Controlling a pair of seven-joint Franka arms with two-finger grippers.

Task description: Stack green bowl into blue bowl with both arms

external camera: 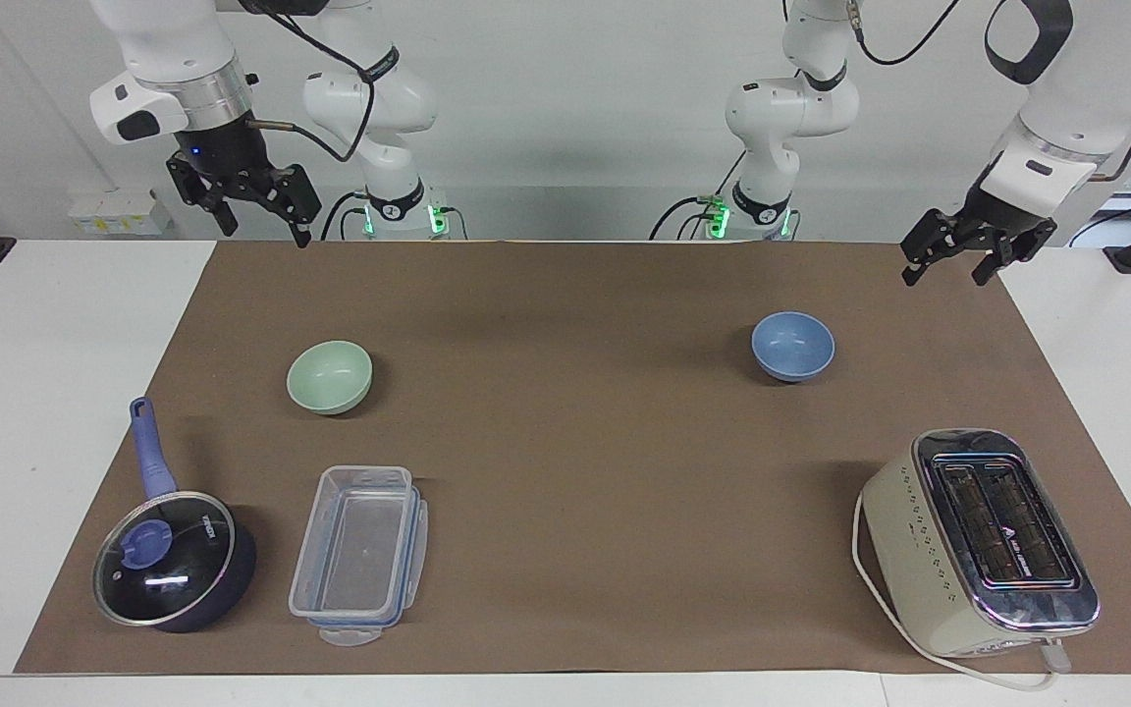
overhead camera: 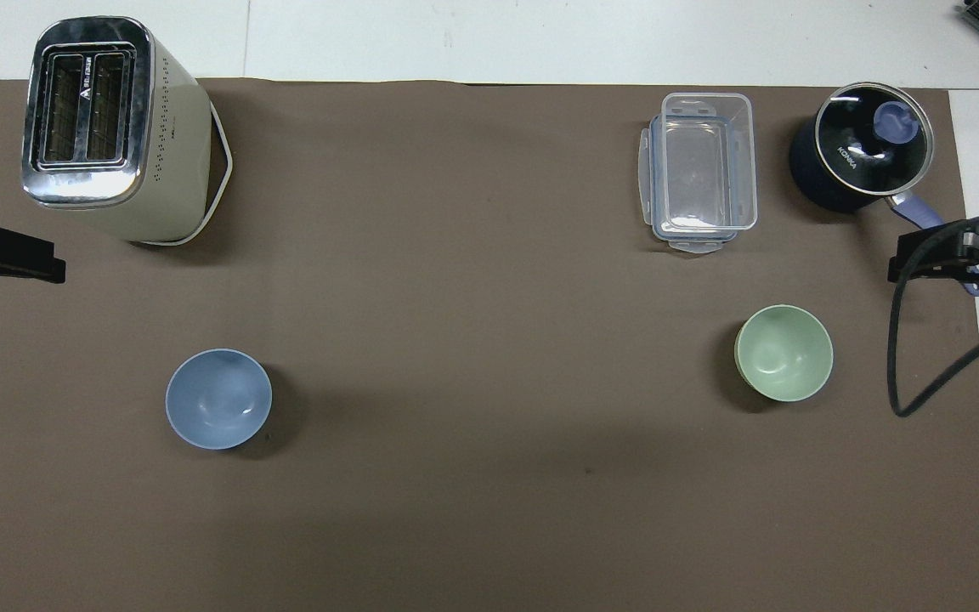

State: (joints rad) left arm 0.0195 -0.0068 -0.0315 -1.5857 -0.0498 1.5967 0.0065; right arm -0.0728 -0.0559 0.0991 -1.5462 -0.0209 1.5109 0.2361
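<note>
The pale green bowl [external camera: 330, 376] stands upright and empty on the brown mat toward the right arm's end; it also shows in the overhead view [overhead camera: 783, 353]. The blue bowl [external camera: 792, 346] stands upright and empty toward the left arm's end, also in the overhead view [overhead camera: 218, 398]. The two bowls are wide apart. My right gripper [external camera: 266, 236] hangs open and empty, high over the mat's edge at its own end. My left gripper [external camera: 945, 278] hangs open and empty, high over the mat's edge at its own end. Both arms wait, touching nothing.
A cream toaster [external camera: 978, 540] stands farther from the robots than the blue bowl. A clear plastic container [external camera: 359, 550] and a dark lidded saucepan with a blue handle [external camera: 173, 560] stand farther from the robots than the green bowl. The brown mat [external camera: 575, 442] covers the white table.
</note>
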